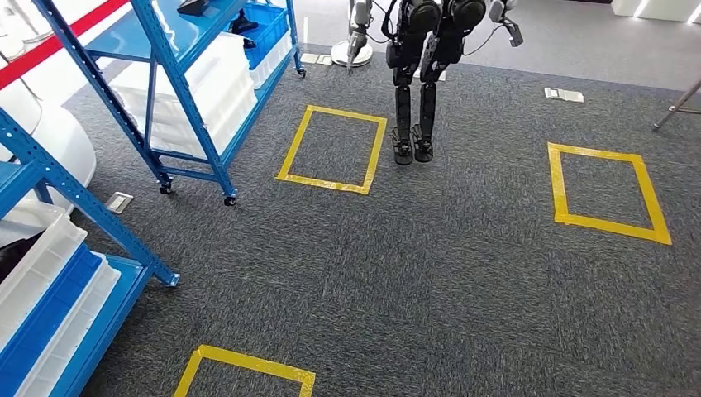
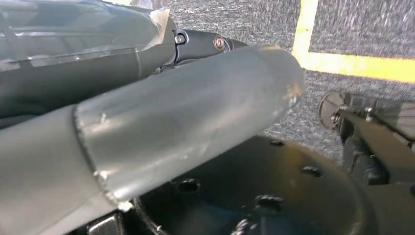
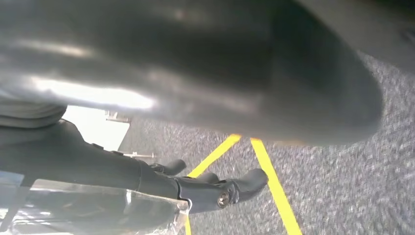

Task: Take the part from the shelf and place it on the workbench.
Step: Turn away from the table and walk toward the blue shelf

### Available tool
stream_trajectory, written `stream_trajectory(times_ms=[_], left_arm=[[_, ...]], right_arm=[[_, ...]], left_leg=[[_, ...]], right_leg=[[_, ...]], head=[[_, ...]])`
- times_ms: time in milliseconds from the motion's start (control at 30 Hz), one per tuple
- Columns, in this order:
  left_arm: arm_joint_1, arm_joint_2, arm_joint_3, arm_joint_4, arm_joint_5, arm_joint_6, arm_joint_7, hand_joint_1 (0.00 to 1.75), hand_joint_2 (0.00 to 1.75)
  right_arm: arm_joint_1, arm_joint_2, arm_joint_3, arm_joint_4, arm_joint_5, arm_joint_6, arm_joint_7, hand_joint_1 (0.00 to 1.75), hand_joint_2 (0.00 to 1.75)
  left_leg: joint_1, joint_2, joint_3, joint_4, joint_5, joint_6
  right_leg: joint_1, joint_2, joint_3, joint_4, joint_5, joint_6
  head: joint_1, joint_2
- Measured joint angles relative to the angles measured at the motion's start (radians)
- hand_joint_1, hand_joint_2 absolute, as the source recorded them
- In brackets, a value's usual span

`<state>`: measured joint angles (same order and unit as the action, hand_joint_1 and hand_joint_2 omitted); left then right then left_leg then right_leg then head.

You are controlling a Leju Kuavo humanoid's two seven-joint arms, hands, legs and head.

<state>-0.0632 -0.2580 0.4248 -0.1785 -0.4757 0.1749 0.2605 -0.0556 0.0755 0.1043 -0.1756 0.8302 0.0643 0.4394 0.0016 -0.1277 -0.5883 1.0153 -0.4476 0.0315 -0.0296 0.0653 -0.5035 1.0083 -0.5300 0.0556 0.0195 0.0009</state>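
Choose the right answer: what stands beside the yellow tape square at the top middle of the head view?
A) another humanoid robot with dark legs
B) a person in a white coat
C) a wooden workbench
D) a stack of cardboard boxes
A: a second humanoid robot on dark legs stands right beside that yellow tape square.

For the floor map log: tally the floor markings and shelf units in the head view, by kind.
Yellow tape squares on the grey carpet: 3
Blue metal shelf racks holding white and blue bins: 2
Total: 5
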Motion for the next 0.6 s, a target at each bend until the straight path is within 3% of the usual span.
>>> stream_trajectory(times_ms=[67, 133, 200, 233, 300, 333, 367, 433, 500, 567, 600], left_arm=[[0.005, 0.004, -0.015, 0.0, -0.017, -0.011, 0.005, 0.0, 0.0], [0.009, 0.008, -0.028, 0.0, -0.028, -0.017, 0.012, 0.0, 0.0], [0.009, 0.009, -0.038, 0.0, -0.033, -0.02, 0.017, 0.0, 0.0], [0.009, 0.01, -0.042, 0.0, -0.035, -0.02, 0.017, 0.0, 0.0], [0.011, 0.011, -0.048, 0.0, -0.037, -0.022, 0.017, 0.0, 0.0], [0.012, 0.011, -0.051, 0.0, -0.04, -0.024, 0.018, 0.0, 0.0], [0.013, 0.012, -0.053, 0.0, -0.045, -0.027, 0.019, 0.0, 0.0], [0.011, 0.014, -0.063, 0.0, -0.06, -0.039, 0.024, 0.0, 0.0], [0.007, 0.014, -0.076, 0.0, -0.078, -0.052, 0.032, 0.0, 0.0], [0.007, 0.015, -0.091, 0.0, -0.103, -0.068, 0.037, 0.0, 0.0], [0.008, 0.016, -0.101, 0.0, -0.119, -0.078, 0.038, 0.0, 0.0]], right_arm=[[0.0, 0.003, -0.017, 0.0, -0.016, -0.01, 0.012, 0.0, 0.0], [0.004, 0.005, -0.033, 0.0, -0.028, -0.019, 0.024, 0.0, 0.0], [0.011, 0.006, -0.045, 0.0, -0.032, -0.022, 0.029, 0.0, 0.0], [0.015, 0.006, -0.05, 0.0, -0.033, -0.023, 0.03, 0.0, 0.0], [0.019, 0.006, -0.057, 0.0, -0.035, -0.023, 0.033, 0.0, 0.0], [0.019, 0.006, -0.06, 0.0, -0.037, -0.024, 0.037, 0.0, 0.0], [0.019, 0.006, -0.064, 0.0, -0.04, -0.025, 0.042, 0.0, 0.0], [0.019, 0.007, -0.074, 0.0, -0.051, -0.031, 0.059, 0.0, 0.0], [0.019, 0.007, -0.087, 0.0, -0.066, -0.039, 0.075, 0.0, 0.0], [0.017, 0.008, -0.103, 0.0, -0.084, -0.054, 0.088, 0.0, 0.0], [0.016, 0.01, -0.113, -0.001, -0.094, -0.064, 0.094, 0.0, 0.0]], left_leg=[[0.002, -0.013, -0.007, -0.001, 0.004, -0.011], [0.003, 0.02, -0.024, 0.03, -0.017, -0.018], [0.002, 0.085, -0.076, 0.14, -0.081, -0.024], [0.003, 0.106, -0.111, 0.213, -0.114, -0.026], [0.005, 0.122, -0.153, 0.3, -0.138, -0.029], [0.007, 0.127, -0.145, 0.285, -0.121, -0.03], [0.008, 0.136, -0.116, 0.234, -0.093, -0.029], [0.006, 0.183, -0.033, 0.092, -0.042, -0.023], [0.0, 0.21, 0.006, 0.02, -0.027, -0.016], [-0.006, 0.187, 0.006, 0.011, -0.026, -0.006], [-0.006, 0.174, 0.009, 0.005, -0.022, 0.002]], right_leg=[[0.003, -0.018, 0.002, -0.002, 0.006, -0.019], [0.0, -0.042, 0.007, -0.005, 0.012, -0.036], [0.004, -0.069, 0.006, -0.006, 0.013, -0.051], [0.008, -0.085, 0.004, -0.006, 0.012, -0.056], [0.013, -0.116, 0.001, -0.006, 0.009, -0.059], [0.014, -0.131, 0.0, -0.006, 0.008, -0.061], [0.014, -0.144, 0.001, -0.006, 0.005, -0.062], [0.019, -0.166, 0.007, -0.005, -0.001, -0.059], [0.027, -0.185, 0.013, -0.005, -0.007, -0.05], [0.032, -0.208, 0.022, -0.009, -0.01, -0.041], [0.031, -0.203, 0.026, -0.005, -0.015, -0.036]], head=[[-0.003, 0.0], [-0.008, 0.0], [-0.014, 0.0], [-0.016, 0.0], [-0.016, 0.0], [-0.017, 0.0], [-0.017, 0.0], [-0.018, 0.0], [-0.016, 0.0], [-0.014, 0.0], [-0.013, 0.0]])
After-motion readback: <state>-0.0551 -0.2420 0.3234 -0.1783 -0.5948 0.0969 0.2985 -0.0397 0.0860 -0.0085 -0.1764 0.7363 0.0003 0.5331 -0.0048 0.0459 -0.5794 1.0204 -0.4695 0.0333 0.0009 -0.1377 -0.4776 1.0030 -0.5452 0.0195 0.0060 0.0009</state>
